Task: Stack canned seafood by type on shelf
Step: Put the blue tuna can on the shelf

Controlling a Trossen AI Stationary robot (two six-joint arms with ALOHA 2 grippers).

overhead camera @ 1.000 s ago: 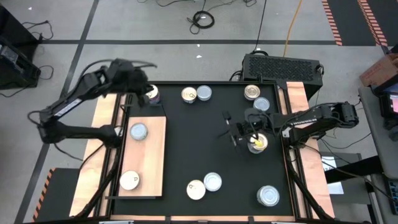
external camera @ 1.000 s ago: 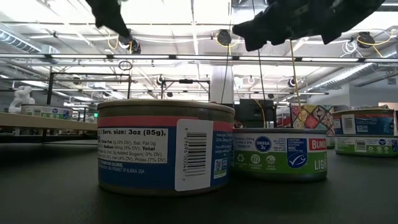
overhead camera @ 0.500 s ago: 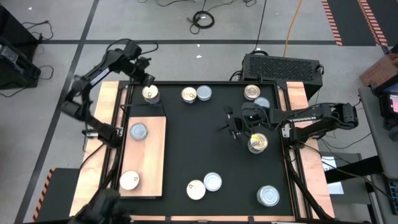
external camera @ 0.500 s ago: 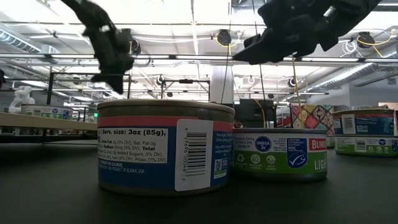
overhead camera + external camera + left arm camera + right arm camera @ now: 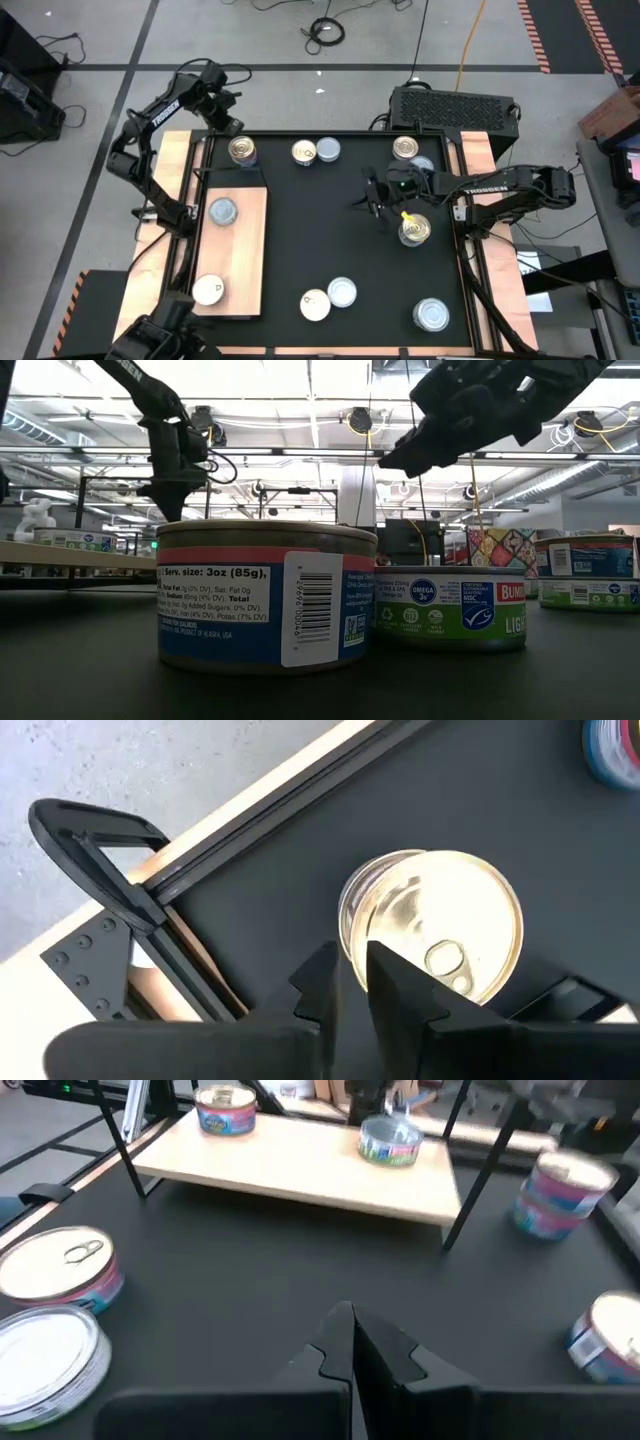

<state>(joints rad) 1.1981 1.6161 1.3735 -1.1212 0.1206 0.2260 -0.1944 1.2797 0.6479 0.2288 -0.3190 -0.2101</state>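
Observation:
Round flat seafood tins stand on their bases on the black mat (image 5: 300, 230). One with a pull-tab top (image 5: 242, 151) is in the far left corner, and a pair (image 5: 315, 151) stands beside it. The wooden shelf (image 5: 245, 240) at the left carries a grey-topped tin (image 5: 222, 211) and a cream-topped one (image 5: 208, 290). My left gripper (image 5: 230, 128) hangs just beyond the corner tin (image 5: 440, 935), pointing down, its fingertips (image 5: 352, 982) a narrow gap apart and holding nothing. My right gripper (image 5: 369, 203) is shut and empty, hovering left of a tin (image 5: 415, 230).
More tins stand at the far right (image 5: 405, 148), near the front edge (image 5: 328, 298) and at the near right (image 5: 432, 314). A black clamp (image 5: 90, 850) and the table's frame rail run beside the corner tin. A black box (image 5: 455, 105) stands behind the table.
My left arm has swung round toward the table's far left corner. Its gripper has come down beside the corner tin and tipped to point steeply down. My right gripper has drawn a little away from the tin beside it, toward the table's left and far side.

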